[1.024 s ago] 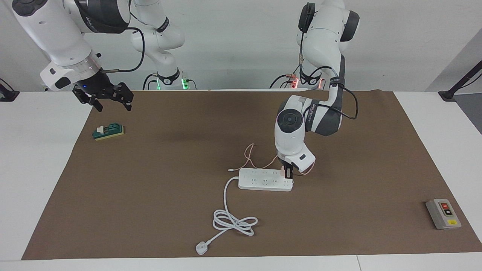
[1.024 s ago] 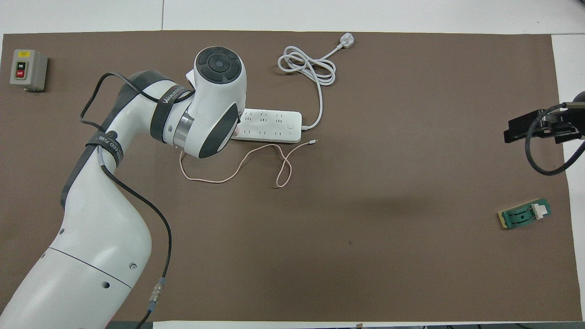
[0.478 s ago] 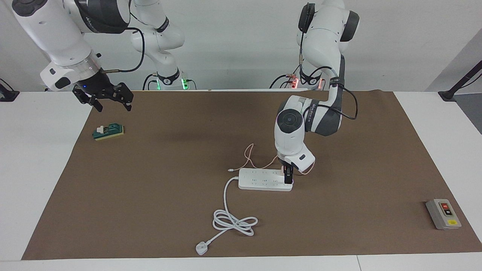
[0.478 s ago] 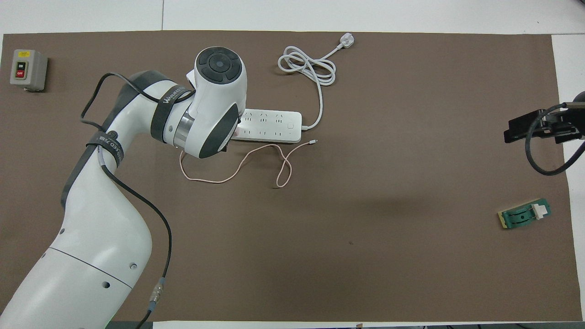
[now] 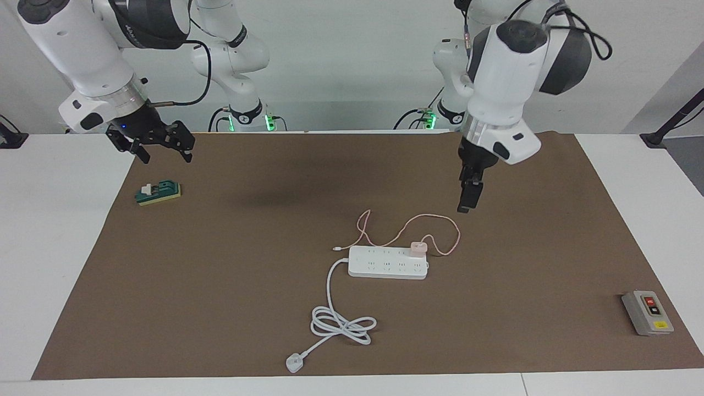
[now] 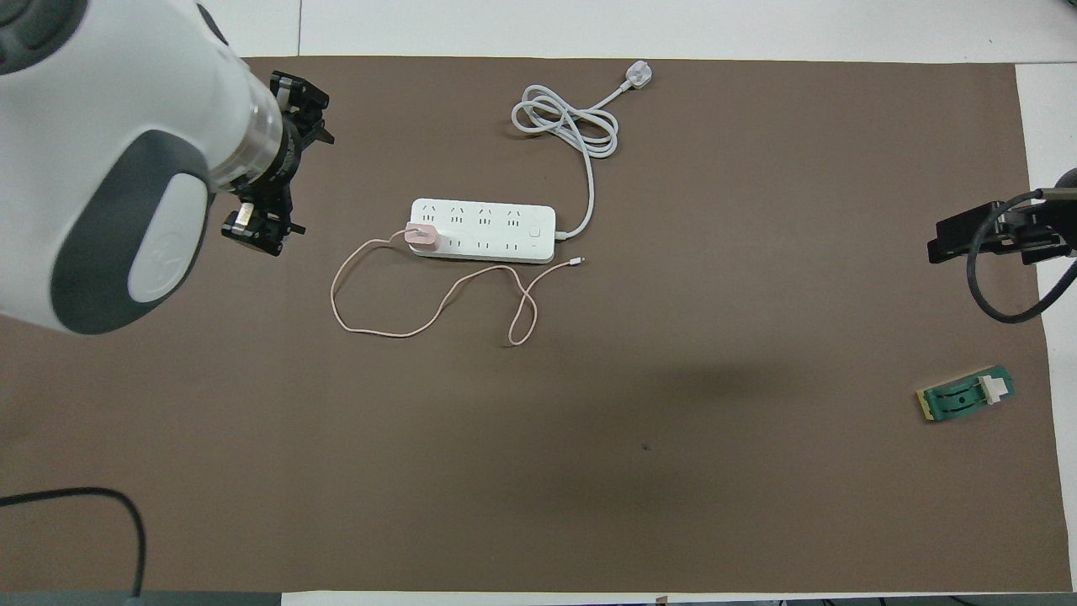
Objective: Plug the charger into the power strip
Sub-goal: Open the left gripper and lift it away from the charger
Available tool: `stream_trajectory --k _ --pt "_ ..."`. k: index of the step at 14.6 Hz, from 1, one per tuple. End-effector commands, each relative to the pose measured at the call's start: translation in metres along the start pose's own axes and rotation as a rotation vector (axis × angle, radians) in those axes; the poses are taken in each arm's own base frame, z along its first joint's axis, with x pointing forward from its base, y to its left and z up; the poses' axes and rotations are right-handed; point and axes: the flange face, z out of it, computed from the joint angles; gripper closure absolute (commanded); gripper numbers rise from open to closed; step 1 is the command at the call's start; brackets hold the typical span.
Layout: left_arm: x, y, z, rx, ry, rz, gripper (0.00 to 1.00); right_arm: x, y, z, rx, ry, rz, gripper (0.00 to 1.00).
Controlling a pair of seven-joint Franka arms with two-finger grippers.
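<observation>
The pale pink charger point(image 5: 419, 248) point(image 6: 419, 237) sits in a socket of the white power strip point(image 5: 385, 264) point(image 6: 496, 234), at the strip's end toward the left arm. Its thin pink cable point(image 5: 440, 220) point(image 6: 404, 330) loops over the mat on the robots' side of the strip. My left gripper point(image 5: 467, 201) point(image 6: 294, 177) hangs high over bare mat, apart from the charger, open and holding nothing. My right gripper point(image 5: 162, 151) point(image 6: 968, 237) waits open in the air at the mat's edge by its own base.
The strip's thick white cord coils to a white plug point(image 5: 295, 363) point(image 6: 638, 76) at the mat's edge farthest from the robots. A grey button box point(image 5: 647, 312) point(image 6: 50, 126) stands at the left arm's end. A small green block point(image 5: 158, 192) point(image 6: 968, 394) lies below the right gripper.
My left gripper has opened, let go of the charger and risen well clear of the power strip. The charger stays in its socket. The right arm has not moved.
</observation>
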Motion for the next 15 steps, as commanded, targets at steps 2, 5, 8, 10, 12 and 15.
stream_trajectory --k 2,5,8,10,12,15 --pt "0.027 -0.011 0.010 0.050 -0.024 0.197 0.03 -0.005 0.002 -0.002 -0.007 -0.008 0.015 0.00" --pt "0.056 -0.017 0.007 0.056 -0.020 0.412 0.00 -0.005 0.002 -0.002 -0.007 -0.008 0.015 0.00" --pt "0.084 -0.022 0.008 0.051 -0.037 0.759 0.00 -0.005 0.002 -0.002 -0.007 -0.008 0.015 0.00" --pt "0.106 -0.026 0.011 0.048 -0.044 0.981 0.00 -0.005 0.002 -0.002 -0.007 -0.008 0.015 0.00" --pt "0.118 -0.027 0.012 0.045 -0.040 1.158 0.00 -0.005 0.002 -0.002 -0.007 -0.008 0.015 0.00" --pt "0.134 -0.027 0.010 0.018 -0.016 1.329 0.00 -0.005 0.002 -0.002 -0.007 -0.008 0.015 0.00"
